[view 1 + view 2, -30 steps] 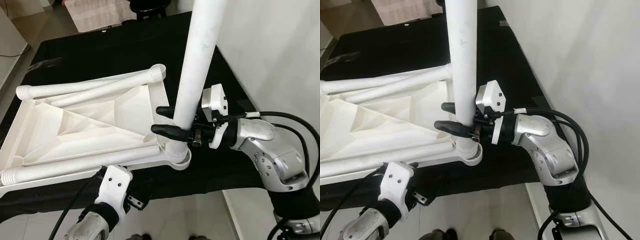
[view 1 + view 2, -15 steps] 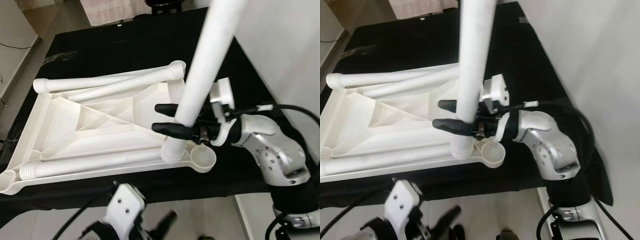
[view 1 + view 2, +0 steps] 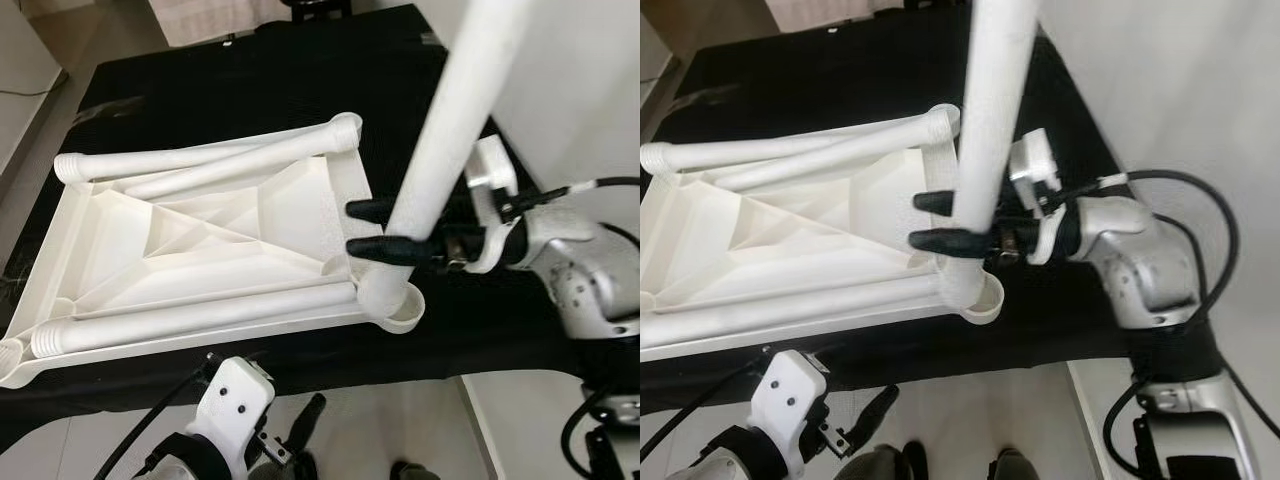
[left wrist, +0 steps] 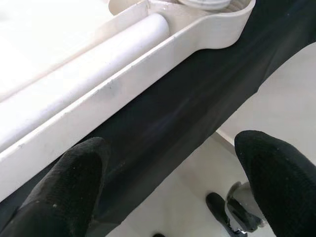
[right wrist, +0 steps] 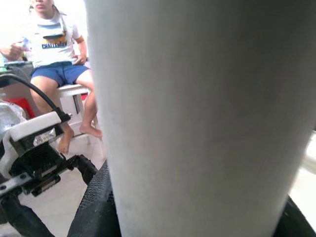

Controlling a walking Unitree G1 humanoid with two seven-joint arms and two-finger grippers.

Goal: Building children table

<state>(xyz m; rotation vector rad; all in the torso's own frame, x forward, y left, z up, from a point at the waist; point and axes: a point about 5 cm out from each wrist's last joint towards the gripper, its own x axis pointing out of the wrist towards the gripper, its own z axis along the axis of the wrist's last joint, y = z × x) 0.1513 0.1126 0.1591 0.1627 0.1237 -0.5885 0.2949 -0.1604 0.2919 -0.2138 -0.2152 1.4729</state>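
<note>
Table leg (image 3: 455, 130) top cut off; its foot hides the socket

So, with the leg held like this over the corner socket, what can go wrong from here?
The right gripper holds the white leg tilted, its lower end at the corner socket, so it may jam or seat crooked. The left gripper hangs open off the black cloth's edge, not touching the tabletop, which may slide when pushed. The three loose legs might roll.

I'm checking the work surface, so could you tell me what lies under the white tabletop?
A black cloth lies under the upturned tabletop, showing all round it. Whatever the cloth covers is hidden.
</note>
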